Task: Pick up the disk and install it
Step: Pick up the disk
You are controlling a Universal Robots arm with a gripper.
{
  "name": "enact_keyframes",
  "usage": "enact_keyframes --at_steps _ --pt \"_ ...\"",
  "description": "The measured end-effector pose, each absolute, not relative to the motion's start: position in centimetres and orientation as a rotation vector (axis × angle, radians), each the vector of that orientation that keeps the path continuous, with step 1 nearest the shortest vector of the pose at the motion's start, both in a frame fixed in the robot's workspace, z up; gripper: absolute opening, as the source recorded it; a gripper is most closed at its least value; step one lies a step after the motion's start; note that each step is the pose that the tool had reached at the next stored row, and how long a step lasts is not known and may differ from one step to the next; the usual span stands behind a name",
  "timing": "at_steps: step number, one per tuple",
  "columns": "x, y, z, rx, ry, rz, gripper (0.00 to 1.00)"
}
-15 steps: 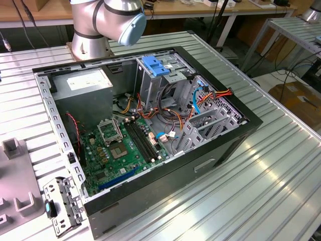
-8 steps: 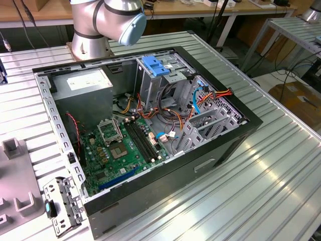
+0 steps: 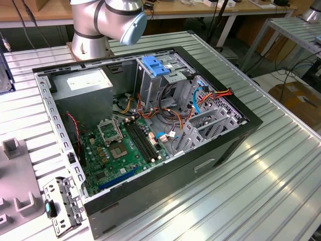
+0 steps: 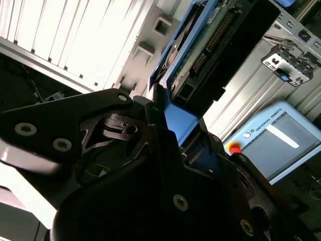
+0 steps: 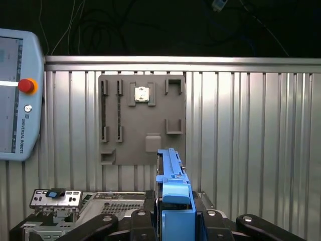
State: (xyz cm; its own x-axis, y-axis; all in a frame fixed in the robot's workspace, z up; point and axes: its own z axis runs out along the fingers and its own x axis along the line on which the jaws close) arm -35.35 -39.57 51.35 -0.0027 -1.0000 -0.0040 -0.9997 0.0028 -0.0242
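The disk (image 5: 168, 168) was held clamped in the closed gripper (image 5: 175, 203), its blue-framed edge protruding just beyond the hand.

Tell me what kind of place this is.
Probably a robotics lab workbench for computer assembly: an open computer case lies on a ribbed metal table beside a robot arm, with a teach pendant nearby.
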Motion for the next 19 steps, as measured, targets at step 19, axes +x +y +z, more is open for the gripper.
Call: enact_keyframes --at_steps 19 --pt "-26.7 -39.6 51.2 -2.206 2.212 -0.027 0.37"
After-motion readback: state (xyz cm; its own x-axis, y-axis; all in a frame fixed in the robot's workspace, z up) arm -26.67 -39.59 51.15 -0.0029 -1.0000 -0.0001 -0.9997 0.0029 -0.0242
